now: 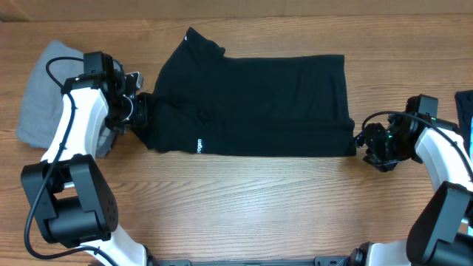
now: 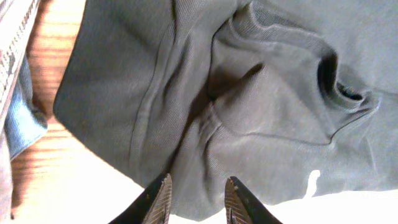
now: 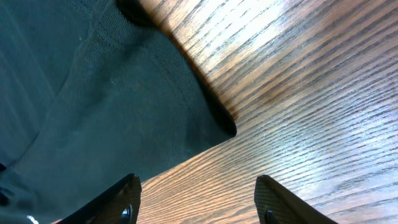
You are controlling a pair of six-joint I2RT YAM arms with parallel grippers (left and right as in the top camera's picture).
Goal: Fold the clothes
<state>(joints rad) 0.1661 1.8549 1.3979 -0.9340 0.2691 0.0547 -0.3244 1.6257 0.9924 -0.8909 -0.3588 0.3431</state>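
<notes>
Little legible anywhere: no whole words, brands or numbers clear enough to read. Small white print [image 1: 198, 145] near the lower edge of the black garment [image 1: 251, 96], set sideways, reads roughly 'ogen'. In the left wrist view, part of a white mark [image 2: 311, 183] on the same dark fabric, unreadable.
</notes>
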